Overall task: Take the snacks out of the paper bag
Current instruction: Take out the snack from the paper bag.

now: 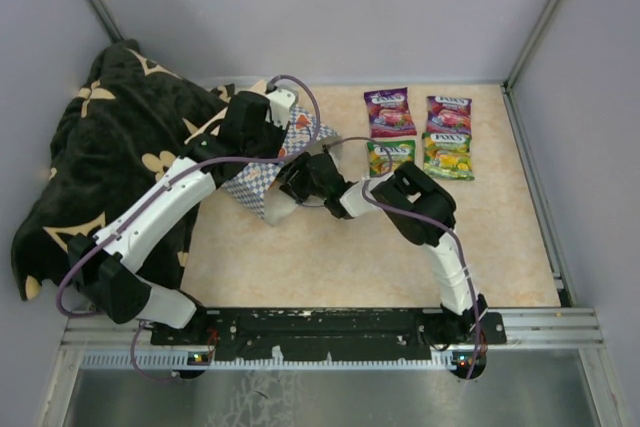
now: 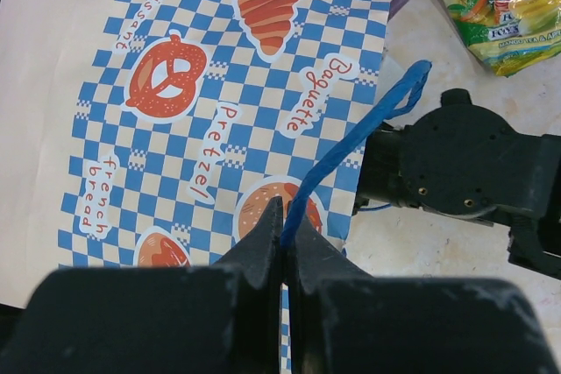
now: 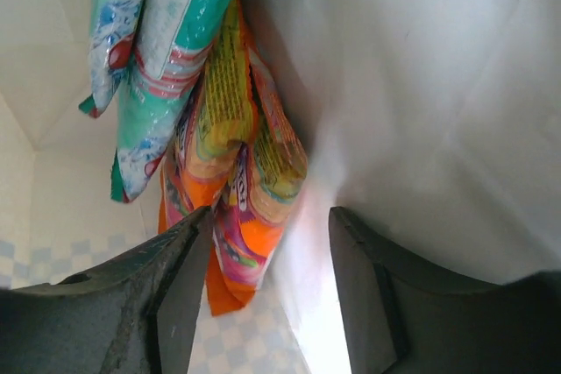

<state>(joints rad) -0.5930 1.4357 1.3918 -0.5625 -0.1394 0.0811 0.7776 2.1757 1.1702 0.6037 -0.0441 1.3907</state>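
Retrieval under way: right pincer (image 3: 270,221) deep inside the paper bag (image 2: 175,129).

An orange packet (image 3: 254,243) hung between its parted, empty jaws, teal packets (image 3: 166,50) beyond; next it probably needed to pinch and withdraw. The left pincer (image 2: 285,234) was clenched on the blue cord handle (image 2: 351,142). The bag read "Pretzel", "Baguette", "Croissant"; a nearby green-yellow packet (image 2: 500,6) read "SPRING…".
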